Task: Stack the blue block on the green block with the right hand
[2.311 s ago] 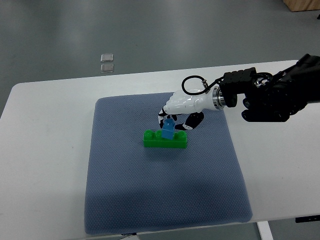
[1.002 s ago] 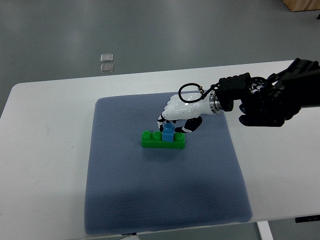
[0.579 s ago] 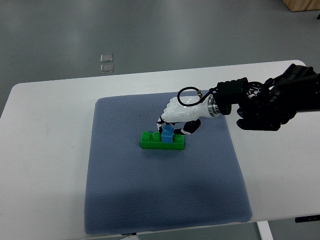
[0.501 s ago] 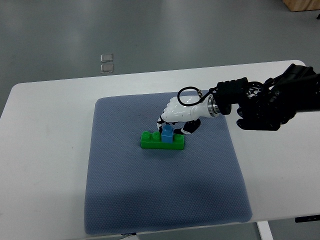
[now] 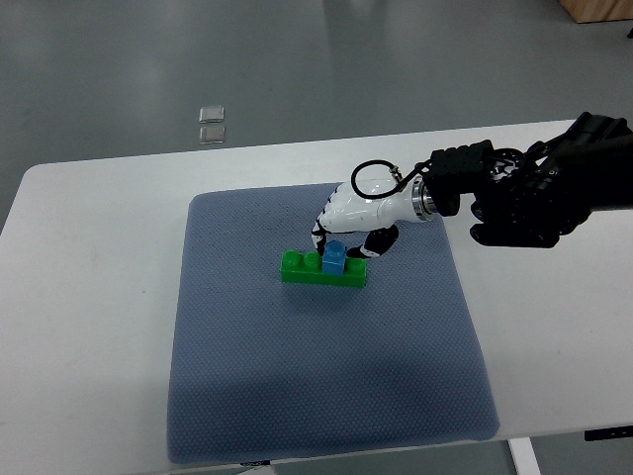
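The green block (image 5: 305, 268) lies long side across on the blue-grey mat (image 5: 247, 376), a little to the far side of its middle. The small blue block (image 5: 334, 260) sits on top of the green block, toward its right end. My right hand (image 5: 343, 240) is white with black finger joints. It reaches in from the right on a black arm (image 5: 534, 193) and hangs just behind and over the blue block. Its fingers (image 5: 319, 237) are curled down around the block's top and still touch it. The left arm does not show.
The mat lies on a white table (image 5: 89, 297) whose front edge runs along the bottom of the picture. Two small clear squares (image 5: 211, 123) lie on the grey floor beyond the table. A black cable loop (image 5: 371, 178) sticks up at my right wrist.
The blue block went from tilted above the green block to seated on it. Hand and both blocks shifted slightly left, then a little back toward the far side.
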